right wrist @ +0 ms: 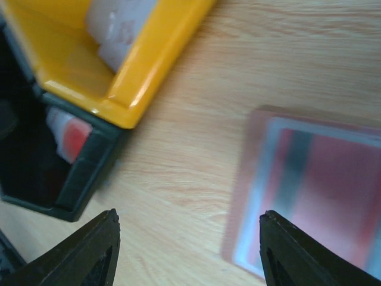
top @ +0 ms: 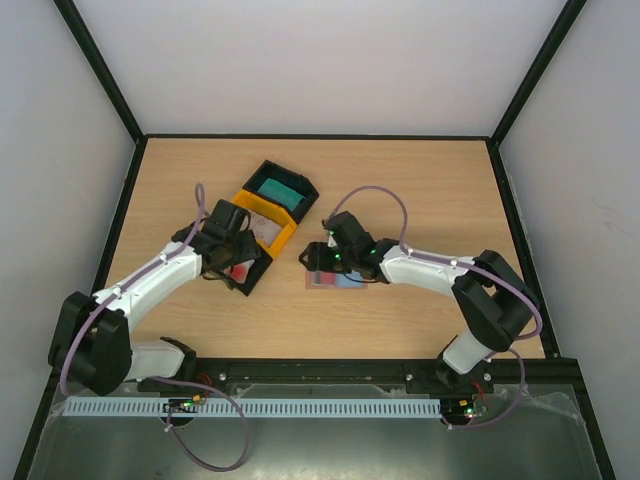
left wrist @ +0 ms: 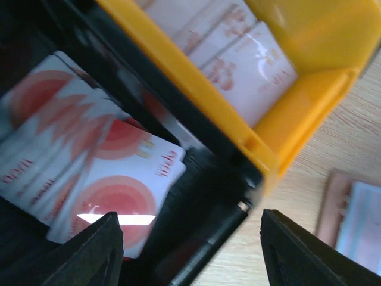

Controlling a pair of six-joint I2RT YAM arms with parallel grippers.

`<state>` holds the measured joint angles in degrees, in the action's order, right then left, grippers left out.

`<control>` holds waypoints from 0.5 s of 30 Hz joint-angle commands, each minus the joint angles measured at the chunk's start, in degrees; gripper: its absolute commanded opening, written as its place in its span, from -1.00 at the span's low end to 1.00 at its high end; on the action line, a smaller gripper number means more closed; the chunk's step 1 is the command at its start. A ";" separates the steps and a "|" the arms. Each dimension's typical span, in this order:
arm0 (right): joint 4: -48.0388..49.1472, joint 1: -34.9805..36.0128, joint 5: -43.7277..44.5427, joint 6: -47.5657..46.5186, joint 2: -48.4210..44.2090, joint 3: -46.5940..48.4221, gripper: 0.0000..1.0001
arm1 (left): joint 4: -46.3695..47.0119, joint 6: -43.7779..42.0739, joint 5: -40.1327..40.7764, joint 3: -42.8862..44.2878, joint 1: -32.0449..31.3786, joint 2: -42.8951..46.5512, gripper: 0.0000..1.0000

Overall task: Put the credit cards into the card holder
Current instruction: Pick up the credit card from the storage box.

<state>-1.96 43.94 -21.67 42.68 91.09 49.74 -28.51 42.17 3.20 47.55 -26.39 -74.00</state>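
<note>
Left arm (top: 150, 283) & right arm (top: 425, 268) were white links w/ black joints. Lilac cables (top: 380, 188) looped along each. Jaws were matte black; green LEDs (top: 338, 257) on right wrist.

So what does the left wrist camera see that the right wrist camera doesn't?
Only the left wrist view shows the fan of red-and-white cards spread in the black tray; the right view catches just a red sliver there. Only the right wrist view shows most of the holder, blurred, reddish with a grey stripe; the left view clips its edge. Both show the yellow tray with pale cards, the table, and open fingers at the bottom: left fingers in one, right fingers in the other.
</note>
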 commanded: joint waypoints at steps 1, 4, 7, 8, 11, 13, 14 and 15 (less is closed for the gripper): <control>4.25 5.22 2.23 1.51 2.76 2.80 0.26 | -2.57 -2.46 -0.24 -0.17 4.06 -1.64 0.33; 6.34 8.24 1.18 1.18 6.78 5.74 0.27 | -2.24 -3.57 -1.43 0.83 5.87 -4.09 0.35; 6.83 10.43 0.93 0.67 10.61 9.10 0.26 | -2.22 -4.59 -1.99 1.65 7.15 -6.80 0.35; 7.16 10.95 0.85 0.78 11.92 9.81 0.27 | -2.06 -4.83 -2.05 1.74 7.34 -7.53 0.34; 9.33 11.20 0.44 1.76 14.35 10.89 0.27 | -1.31 -5.31 -2.35 1.59 7.94 -9.52 0.33; 11.21 11.34 0.32 3.05 15.78 11.08 0.27 | -0.97 -5.68 -2.62 1.56 8.23 -11.02 0.31; 12.18 11.34 0.29 3.90 16.43 10.96 0.25 | -0.87 -5.86 -2.75 1.58 8.47 -11.91 0.30; 13.08 11.39 0.77 5.26 16.97 10.74 0.19 | -0.64 -6.00 -2.89 1.58 8.61 -12.44 0.28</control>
<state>6.00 55.16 -21.82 44.58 105.93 59.33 -27.97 37.65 1.45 48.49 -18.65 -83.70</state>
